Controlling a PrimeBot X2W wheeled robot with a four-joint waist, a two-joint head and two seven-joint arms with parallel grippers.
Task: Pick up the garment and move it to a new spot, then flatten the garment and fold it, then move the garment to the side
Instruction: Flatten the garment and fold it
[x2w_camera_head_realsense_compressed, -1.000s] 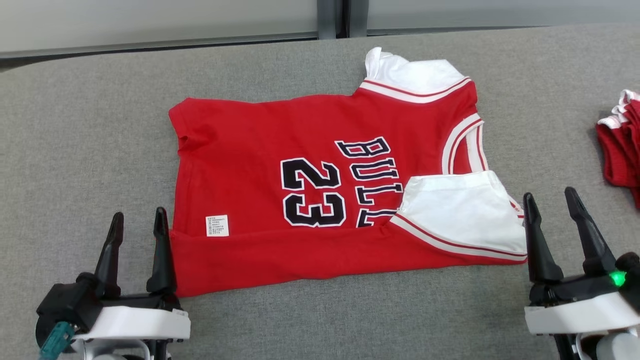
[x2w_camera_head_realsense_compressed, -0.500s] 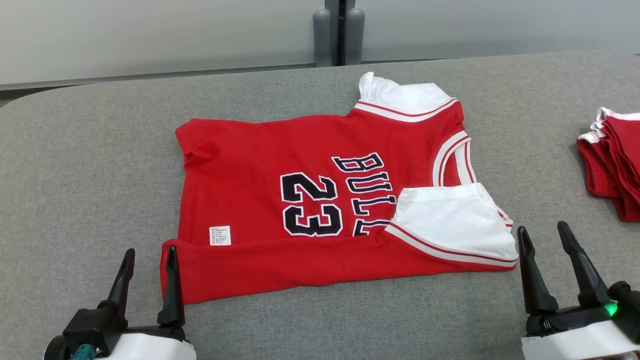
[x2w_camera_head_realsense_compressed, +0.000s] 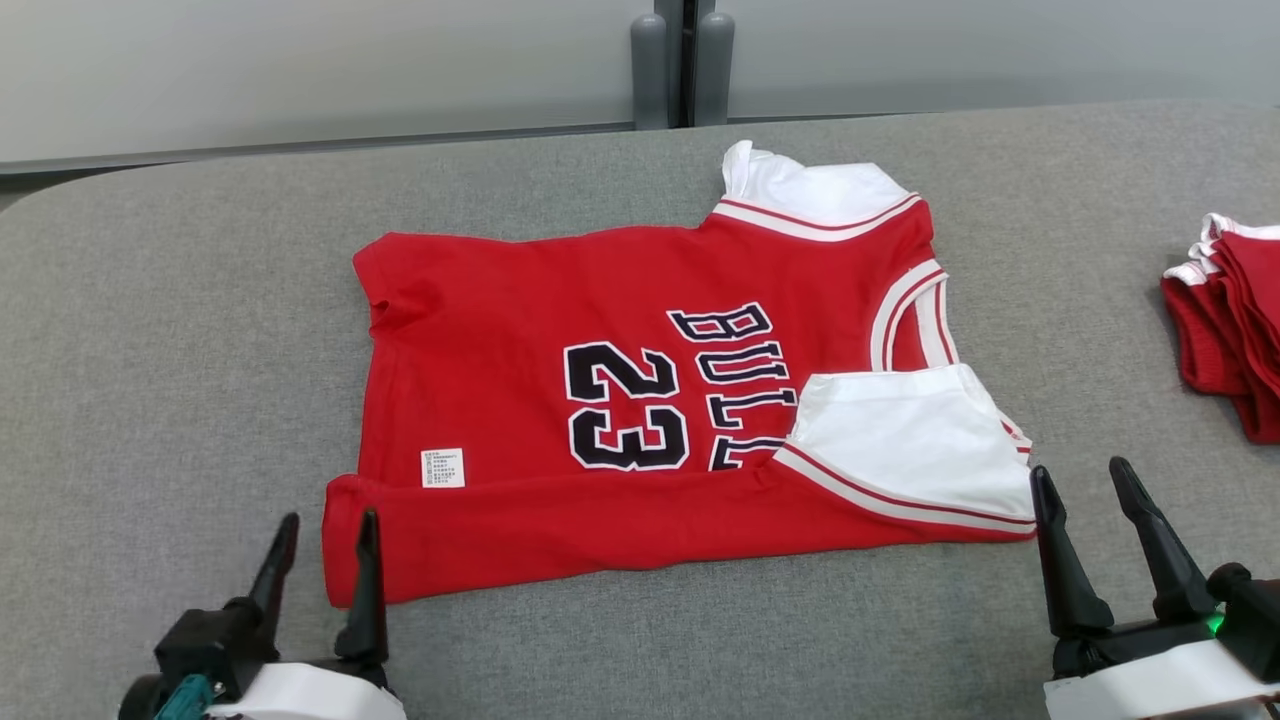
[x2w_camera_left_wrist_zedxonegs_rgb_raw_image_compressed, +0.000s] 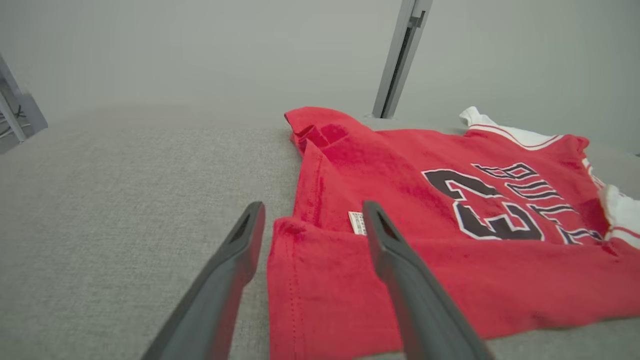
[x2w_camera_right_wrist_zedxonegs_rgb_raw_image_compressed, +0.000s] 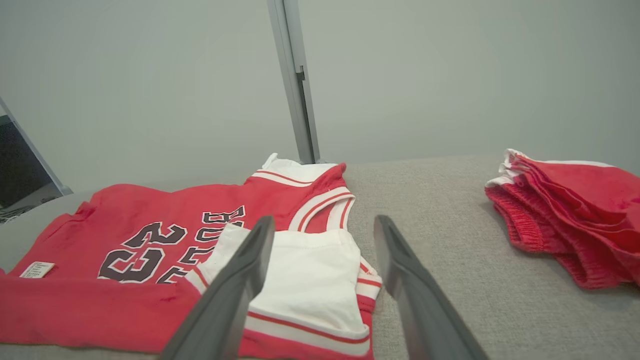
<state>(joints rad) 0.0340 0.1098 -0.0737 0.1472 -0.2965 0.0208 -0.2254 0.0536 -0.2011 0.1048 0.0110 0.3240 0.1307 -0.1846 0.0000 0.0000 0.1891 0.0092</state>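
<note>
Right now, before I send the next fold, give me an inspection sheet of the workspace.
Surface: grey fabric-covered table, no stains seen.
Job's things: red basketball jersey with white sleeves lies flat; near edge folded over the front, near sleeve folded in, small white label showing.
Clutter: pile of folded red garments at the right, apart from the jersey.
Grippers: left gripper open at the jersey's near left corner; right gripper open beside the near sleeve; neither holds anything.
Cables: some beyond the table at the far left.
Surroundings: pale grey wall and grey vertical post behind the table.
</note>
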